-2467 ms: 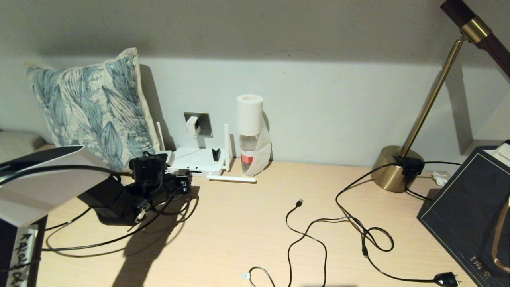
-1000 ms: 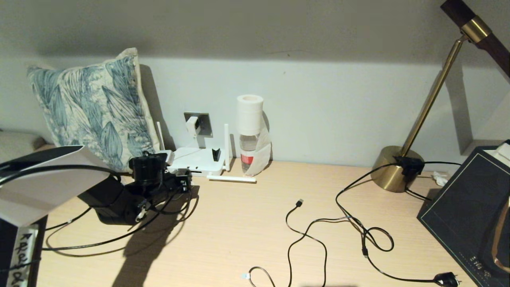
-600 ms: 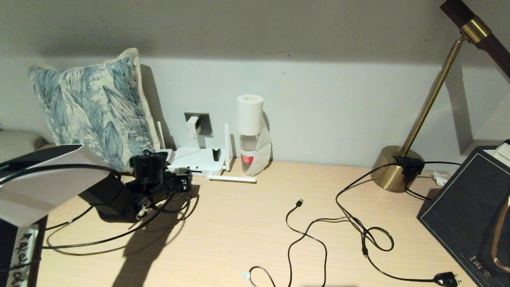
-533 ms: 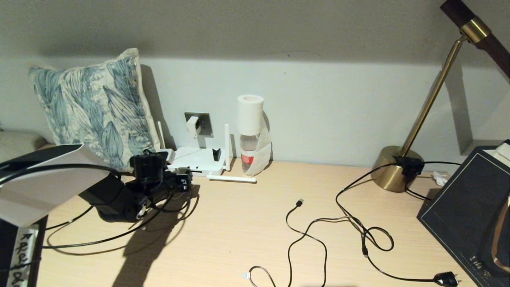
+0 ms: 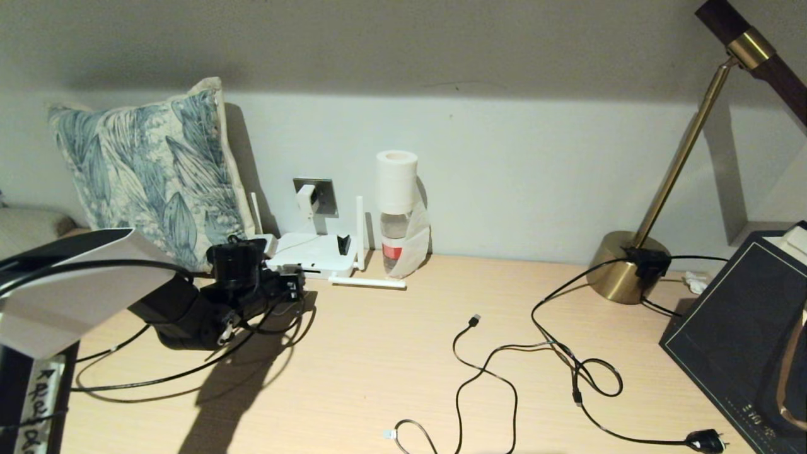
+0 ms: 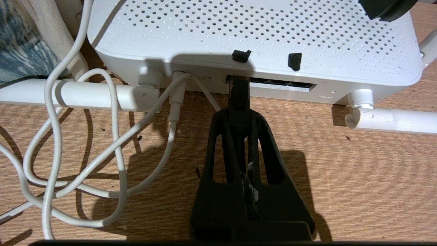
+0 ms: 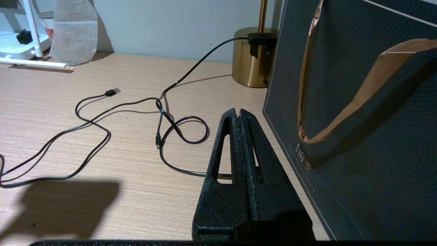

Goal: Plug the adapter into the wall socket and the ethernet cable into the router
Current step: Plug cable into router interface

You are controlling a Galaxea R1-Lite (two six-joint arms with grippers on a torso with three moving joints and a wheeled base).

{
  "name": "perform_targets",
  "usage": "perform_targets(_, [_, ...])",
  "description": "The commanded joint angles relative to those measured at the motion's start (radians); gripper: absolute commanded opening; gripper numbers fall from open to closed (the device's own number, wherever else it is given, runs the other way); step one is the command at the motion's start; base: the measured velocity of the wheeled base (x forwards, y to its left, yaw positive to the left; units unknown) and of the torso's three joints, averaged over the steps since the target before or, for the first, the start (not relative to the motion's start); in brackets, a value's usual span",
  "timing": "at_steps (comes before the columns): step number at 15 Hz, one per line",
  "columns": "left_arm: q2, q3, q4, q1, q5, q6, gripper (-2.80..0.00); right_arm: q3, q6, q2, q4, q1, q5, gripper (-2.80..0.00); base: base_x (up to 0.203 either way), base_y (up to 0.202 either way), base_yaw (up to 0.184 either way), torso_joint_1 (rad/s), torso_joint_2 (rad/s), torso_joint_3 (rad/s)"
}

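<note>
The white adapter (image 5: 306, 199) sits plugged into the grey wall socket (image 5: 321, 192), and its thin white cord (image 6: 116, 136) runs down to the router's back. The white router (image 5: 313, 254) lies on the desk below the socket, with antennas up and two lying flat. My left gripper (image 5: 291, 289) is at the router's (image 6: 256, 34) near edge, shut on the ethernet cable (image 6: 238, 93). The cable's tip is at the leftmost port slot; how deep it sits is hidden. Its black slack (image 5: 157, 380) trails across the desk behind the arm. My right gripper (image 7: 240, 111) is shut on nothing, low over the desk's right side.
A leaf-print pillow (image 5: 151, 170) leans left of the router. A bottle topped with a white roll (image 5: 396, 214) stands to its right. A black USB cable (image 5: 474, 321) and a cord with a mains plug (image 5: 705, 440) sprawl mid-desk. A brass lamp base (image 5: 621, 274) and a dark bag (image 7: 358, 102) stand right.
My left gripper has edged slightly toward the router with the ethernet cable in it, and the cable's slack loop on the desk has shifted a little. The right arm has not moved.
</note>
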Motion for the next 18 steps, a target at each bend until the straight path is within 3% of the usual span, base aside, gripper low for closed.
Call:
perform_targets(1, [0.007,-0.005,-0.005,0.0,0.0,-0.001,-2.8,0.035,-0.001,0.001,-0.001,0.0,0.001,-2.8,0.0,0.0,0.0,0.0,0.0,0.0])
perform_targets(18, [0.05,-0.051,0.027,0.001,-0.001,-0.001,-2.8,0.035,-0.001,0.001,-0.001,0.0,0.0,-2.8,0.0,0.0,0.0,0.0,0.0,0.0])
